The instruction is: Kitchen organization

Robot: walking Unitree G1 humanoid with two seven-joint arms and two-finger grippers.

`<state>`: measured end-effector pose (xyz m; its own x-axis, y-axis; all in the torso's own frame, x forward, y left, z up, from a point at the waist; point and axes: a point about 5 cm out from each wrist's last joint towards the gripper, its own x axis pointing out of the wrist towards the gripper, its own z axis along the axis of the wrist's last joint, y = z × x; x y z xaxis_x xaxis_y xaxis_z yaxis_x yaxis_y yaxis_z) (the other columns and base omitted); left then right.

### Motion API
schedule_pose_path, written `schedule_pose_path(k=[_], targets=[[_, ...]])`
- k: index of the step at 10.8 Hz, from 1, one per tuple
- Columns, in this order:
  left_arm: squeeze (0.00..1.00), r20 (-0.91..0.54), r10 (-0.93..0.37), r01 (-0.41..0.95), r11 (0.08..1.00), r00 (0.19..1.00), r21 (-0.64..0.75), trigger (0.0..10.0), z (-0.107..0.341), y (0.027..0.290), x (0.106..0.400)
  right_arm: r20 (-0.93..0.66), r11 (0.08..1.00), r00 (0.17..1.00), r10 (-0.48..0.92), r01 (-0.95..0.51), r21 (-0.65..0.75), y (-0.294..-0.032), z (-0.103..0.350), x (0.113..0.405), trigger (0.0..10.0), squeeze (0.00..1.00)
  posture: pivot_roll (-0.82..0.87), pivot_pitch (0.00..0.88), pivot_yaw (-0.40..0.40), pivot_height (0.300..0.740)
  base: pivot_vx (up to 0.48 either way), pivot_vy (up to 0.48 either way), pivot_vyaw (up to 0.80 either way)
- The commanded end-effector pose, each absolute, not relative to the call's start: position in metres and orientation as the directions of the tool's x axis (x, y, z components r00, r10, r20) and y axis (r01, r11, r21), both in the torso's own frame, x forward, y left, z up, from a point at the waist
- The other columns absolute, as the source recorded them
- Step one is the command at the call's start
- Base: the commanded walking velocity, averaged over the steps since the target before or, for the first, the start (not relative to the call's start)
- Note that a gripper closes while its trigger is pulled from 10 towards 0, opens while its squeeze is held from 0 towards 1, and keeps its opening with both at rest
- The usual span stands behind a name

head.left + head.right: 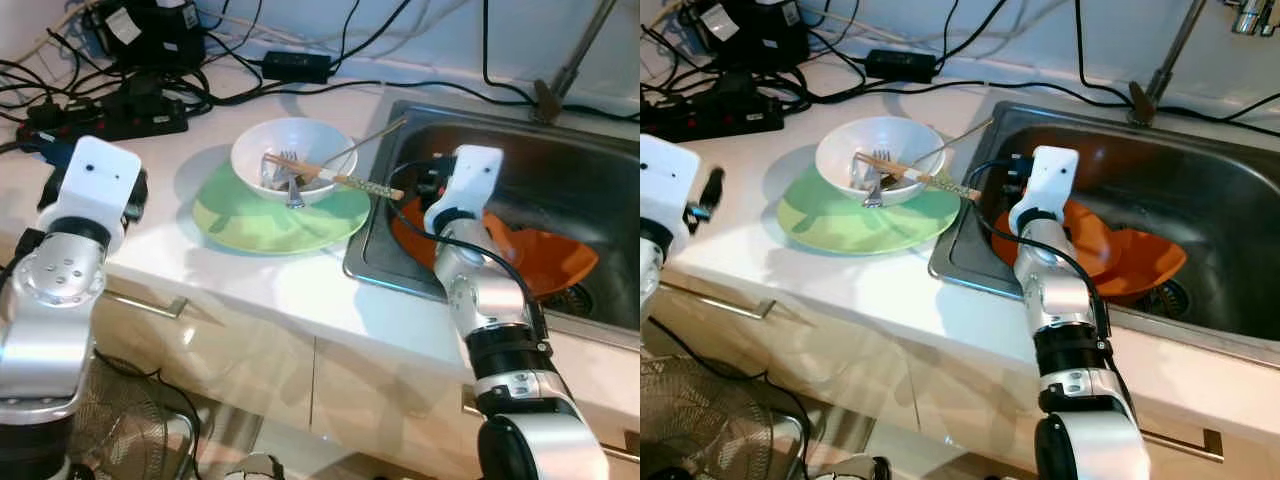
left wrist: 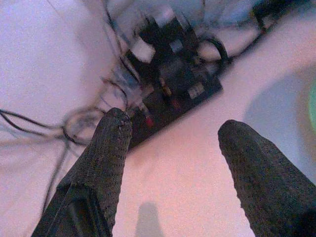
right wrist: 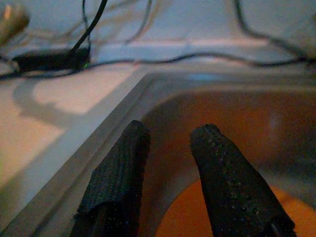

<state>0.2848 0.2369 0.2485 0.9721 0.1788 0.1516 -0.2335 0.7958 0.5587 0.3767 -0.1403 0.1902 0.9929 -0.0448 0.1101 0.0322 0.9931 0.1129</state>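
While right gripper [image 3: 170, 148] hangs parted over steel sink [image 1: 560, 160] | left gripper [image 2: 173, 143] parted | round white bowl [image 1: 293, 150]

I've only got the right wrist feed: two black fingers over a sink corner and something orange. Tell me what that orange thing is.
Observer: An orange bowl lying in the sink, under the right gripper.
Operator: Report what's on the counter beside the sink.
Observer: A white bowl sitting on a green plate, near the sink's edge.
Operator: Say what's in that bowl.
Observer: A fork and chopsticks; the chopsticks' end juts out toward the sink.
Operator: Give me the left gripper.
Observer: The left gripper is open above the counter, facing a black power strip.
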Motion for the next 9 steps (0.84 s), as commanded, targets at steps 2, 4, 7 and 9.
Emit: schedule_pose_path(k=[2, 4, 7, 9], targets=[[0.00, 0.281, 0.130, -0.262, 0.822, 0.951, 0.506, 10.0, 0.239, 0.224, 0.293, 0.259, 0.995, 0.962, -0.082, 0.063, 0.079, -0.157, 0.213, 0.372, 10.0, 0.00, 0.27, 0.080, -0.018, 0.725, 0.000, 0.000, 0.00], [0.00, 0.381, 0.019, -0.162, 0.924, 0.925, 0.346, 10.0, 0.234, 0.196, 0.304, 0.366, 0.995, 0.926, -0.094, 0.077, 0.060, -0.168, 0.229, 0.367, 10.0, 0.00, 0.24, 0.068, -0.015, 0.725, 0.000, 0.000, 0.00], [0.00, 0.489, -0.091, -0.088, 0.940, 0.868, 0.331, 10.0, 0.241, 0.165, 0.318, 0.437, 0.997, 0.897, -0.067, 0.050, 0.051, -0.165, 0.228, 0.358, 10.0, 0.00, 0.23, 0.057, -0.010, 0.725, 0.000, 0.000, 0.00], [0.00, 0.543, -0.161, -0.051, 0.934, 0.824, 0.354, 10.0, 0.260, 0.147, 0.324, 0.436, 0.996, 0.896, -0.078, 0.053, 0.069, -0.164, 0.226, 0.357, 10.0, 0.00, 0.23, 0.055, -0.008, 0.725, 0.000, 0.000, 0.00]])
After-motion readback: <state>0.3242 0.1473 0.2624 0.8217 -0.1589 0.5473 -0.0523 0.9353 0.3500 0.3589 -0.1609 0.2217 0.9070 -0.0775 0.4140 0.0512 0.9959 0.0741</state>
